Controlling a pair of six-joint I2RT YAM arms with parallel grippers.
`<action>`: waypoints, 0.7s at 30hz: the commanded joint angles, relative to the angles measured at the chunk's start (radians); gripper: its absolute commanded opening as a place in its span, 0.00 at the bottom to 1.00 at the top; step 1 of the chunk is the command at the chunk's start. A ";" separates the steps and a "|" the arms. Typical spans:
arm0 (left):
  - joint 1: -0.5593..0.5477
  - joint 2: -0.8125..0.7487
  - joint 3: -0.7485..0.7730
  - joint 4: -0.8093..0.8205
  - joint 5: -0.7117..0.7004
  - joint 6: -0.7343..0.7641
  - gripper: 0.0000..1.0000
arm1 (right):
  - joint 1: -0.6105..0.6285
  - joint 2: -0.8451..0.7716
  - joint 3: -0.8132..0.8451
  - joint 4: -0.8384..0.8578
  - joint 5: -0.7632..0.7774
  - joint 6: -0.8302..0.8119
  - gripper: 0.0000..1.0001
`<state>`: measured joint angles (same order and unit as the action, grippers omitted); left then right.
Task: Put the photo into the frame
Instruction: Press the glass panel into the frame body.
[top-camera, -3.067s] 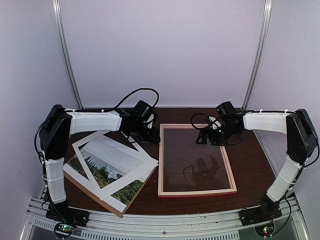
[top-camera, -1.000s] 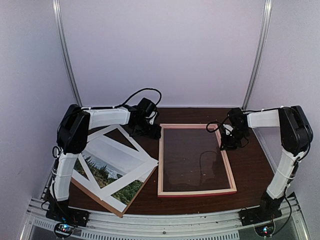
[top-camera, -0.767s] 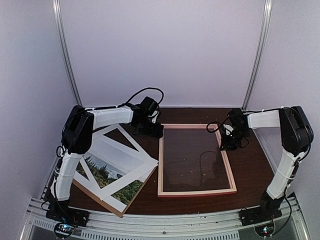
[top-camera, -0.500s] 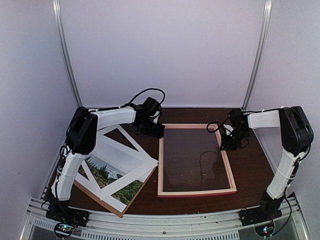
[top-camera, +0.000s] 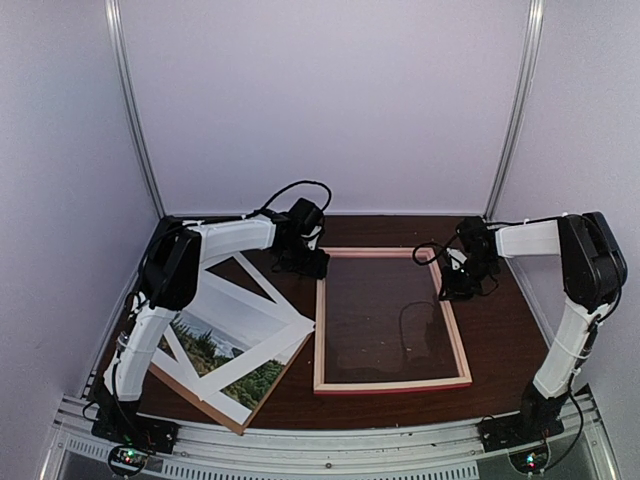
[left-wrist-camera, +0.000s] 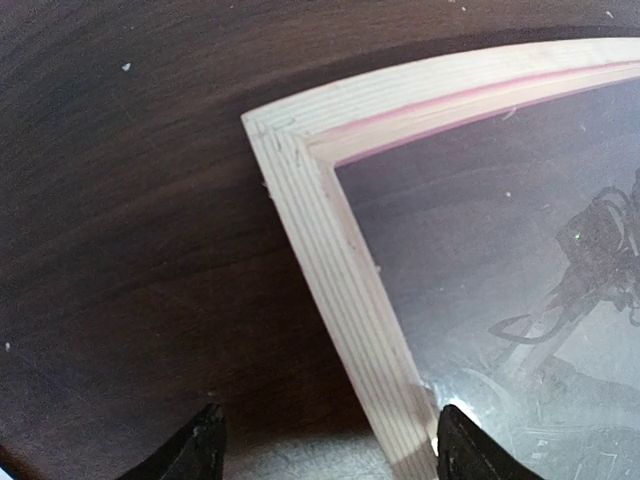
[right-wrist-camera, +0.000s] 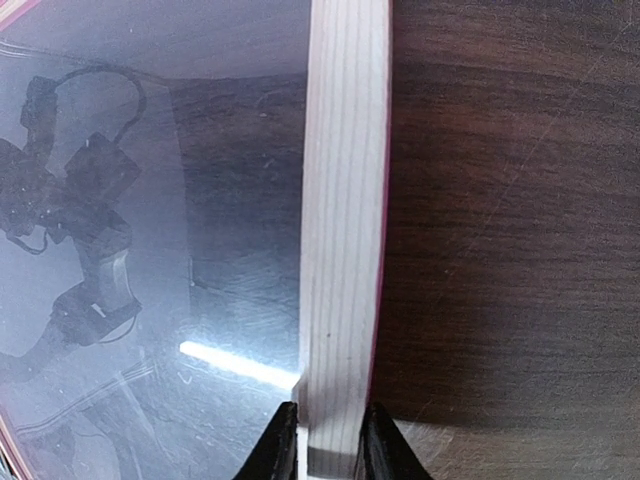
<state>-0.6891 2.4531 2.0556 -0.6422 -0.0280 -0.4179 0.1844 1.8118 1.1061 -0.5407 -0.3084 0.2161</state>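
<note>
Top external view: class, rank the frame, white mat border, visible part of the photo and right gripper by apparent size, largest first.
1. frame
2. white mat border, somewhat smaller
3. photo, counting only the parts that show
4. right gripper, clearly smallest

- a robot test booth in a lab, not a home or shop.
- plain pale lilac wall panels (top-camera: 330, 100) close three sides, joined by thin silver metal corner strips (top-camera: 135, 110).
- two white-and-black robot arms (top-camera: 225, 238) rise from a slotted aluminium base rail (top-camera: 330, 455) edging a dark brown wooden tabletop (top-camera: 500, 330).
</note>
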 joint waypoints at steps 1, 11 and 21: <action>-0.001 0.021 0.022 -0.028 -0.042 -0.004 0.72 | 0.003 -0.013 -0.012 0.033 -0.037 0.009 0.23; -0.024 0.037 0.058 -0.084 -0.140 0.016 0.72 | 0.002 -0.021 -0.015 0.032 -0.030 0.022 0.24; -0.024 0.039 0.073 -0.011 -0.210 0.006 0.73 | 0.003 -0.038 -0.026 0.044 -0.025 0.039 0.25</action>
<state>-0.7212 2.4657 2.0987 -0.6891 -0.1627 -0.4171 0.1848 1.8103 1.0927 -0.5148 -0.3180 0.2398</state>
